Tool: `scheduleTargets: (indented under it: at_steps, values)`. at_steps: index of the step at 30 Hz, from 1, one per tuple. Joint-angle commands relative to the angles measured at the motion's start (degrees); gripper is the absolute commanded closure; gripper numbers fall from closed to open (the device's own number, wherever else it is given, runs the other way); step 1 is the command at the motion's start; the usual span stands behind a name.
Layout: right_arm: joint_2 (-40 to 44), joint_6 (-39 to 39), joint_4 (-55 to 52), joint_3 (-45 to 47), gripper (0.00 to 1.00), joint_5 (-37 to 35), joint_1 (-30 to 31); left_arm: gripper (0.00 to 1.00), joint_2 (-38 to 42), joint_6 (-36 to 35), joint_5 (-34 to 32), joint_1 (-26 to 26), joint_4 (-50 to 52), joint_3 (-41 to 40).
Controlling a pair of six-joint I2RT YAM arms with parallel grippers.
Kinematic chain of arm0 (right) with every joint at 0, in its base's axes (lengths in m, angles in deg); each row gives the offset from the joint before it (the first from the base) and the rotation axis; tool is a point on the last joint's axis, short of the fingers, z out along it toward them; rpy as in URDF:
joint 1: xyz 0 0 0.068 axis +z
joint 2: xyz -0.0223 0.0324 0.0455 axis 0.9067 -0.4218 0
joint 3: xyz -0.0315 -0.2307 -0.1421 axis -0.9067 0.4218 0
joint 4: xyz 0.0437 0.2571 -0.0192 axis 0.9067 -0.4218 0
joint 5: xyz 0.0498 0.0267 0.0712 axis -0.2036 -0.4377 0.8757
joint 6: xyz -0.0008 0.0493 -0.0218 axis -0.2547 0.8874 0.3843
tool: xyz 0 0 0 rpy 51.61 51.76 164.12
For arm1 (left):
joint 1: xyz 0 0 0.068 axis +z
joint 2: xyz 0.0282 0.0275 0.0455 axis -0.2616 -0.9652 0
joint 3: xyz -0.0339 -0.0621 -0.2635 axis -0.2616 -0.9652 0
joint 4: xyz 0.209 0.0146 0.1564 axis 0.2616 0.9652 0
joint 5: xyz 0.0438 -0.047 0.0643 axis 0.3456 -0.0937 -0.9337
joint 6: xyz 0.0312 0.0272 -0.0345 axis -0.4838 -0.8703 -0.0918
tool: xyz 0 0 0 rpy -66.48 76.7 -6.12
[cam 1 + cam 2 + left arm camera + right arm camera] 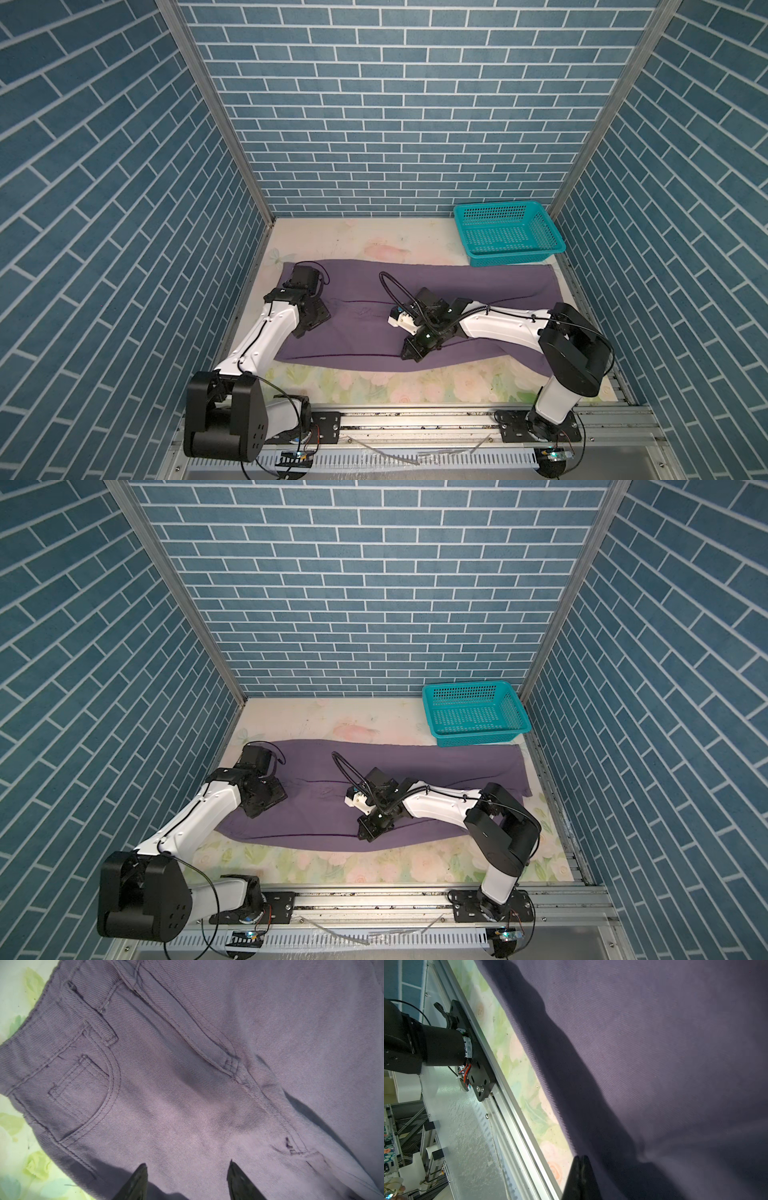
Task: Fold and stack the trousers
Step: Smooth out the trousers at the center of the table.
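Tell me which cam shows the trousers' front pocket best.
Left wrist view: the front pocket is close up, stitching sharp. In both top views that end of the trousers sits partly under the left arm, pocket too small to make out. Right wrist view shows only plain cloth at an edge.

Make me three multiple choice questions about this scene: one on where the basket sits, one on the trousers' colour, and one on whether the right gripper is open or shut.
1. Where is the basket?
A: far right corner. B: near left corner. C: middle front.
2. What colour are the trousers?
A: green. B: purple. C: white.
3. The right gripper is:
A: wide open. B: holding the basket. C: shut.

Answers:
1 A, it stands far back on the right side.
2 B, the cloth is muted purple in every view.
3 C, its jaws meet at the trousers' near edge.
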Motion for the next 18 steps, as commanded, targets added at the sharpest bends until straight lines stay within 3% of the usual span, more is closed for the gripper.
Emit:
scheduleTargets:
  at_steps: [1,12,16,18]
  values:
    - [1.7,3.4,0.9,2.9,1.0,-1.2,2.8,0.37,1.5,-0.5,-0.3,0.3,0.5,-0.3]
    - [-2.1,12.1,7.6,9.7,1.0,-5.7,12.5,0.37,3.6,-1.0,0.4,0.9,1.7,-0.6]
    - [-2.6,12.4,7.0,10.0,0.76,-8.4,14.0,0.37,5.4,-1.1,0.1,0.9,3.2,-0.4]
    - [-0.9,12.7,5.7,9.7,0.69,-9.9,14.0,0.37,6.6,-1.2,-0.5,0.9,4.2,-0.5]
